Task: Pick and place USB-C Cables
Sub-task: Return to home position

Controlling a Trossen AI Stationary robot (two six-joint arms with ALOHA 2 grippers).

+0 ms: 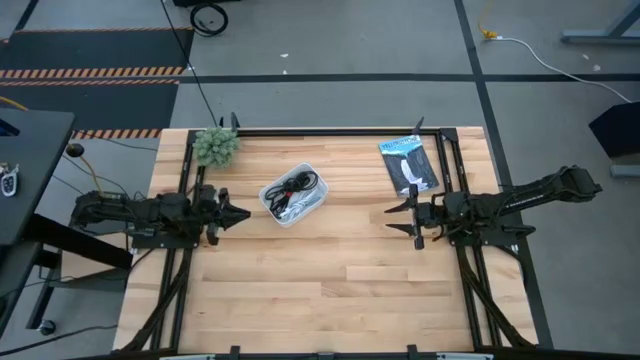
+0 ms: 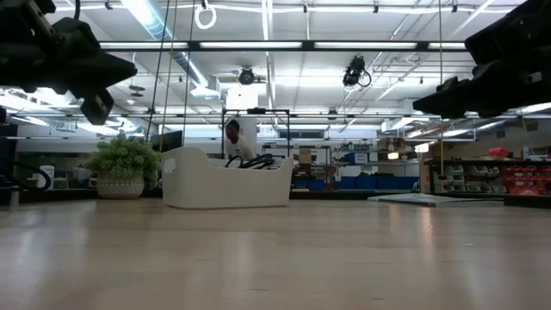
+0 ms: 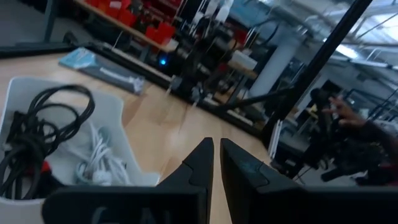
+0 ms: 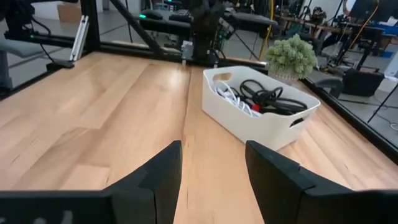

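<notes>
A white bin (image 1: 293, 196) stands on the table's far middle and holds the cables: a black coil (image 4: 268, 96) with a red tie and a white one (image 3: 98, 165) lying beside it. My left gripper (image 1: 243, 213) hovers left of the bin, shut, pointing toward the table's right. It also shows in its own wrist view (image 3: 216, 148). My right gripper (image 1: 392, 219) hovers right of the bin, open, pointing toward the table's left, with the bin ahead of its fingers (image 4: 214, 158). Both are raised above the table and hold nothing.
A flat black-and-blue packet (image 1: 408, 165) lies on the far right of the table. A small green potted plant (image 1: 216, 146) stands at the far left corner. Bare wood (image 1: 330, 290) stretches across the near half. A person's hand (image 3: 348, 115) shows beyond the table.
</notes>
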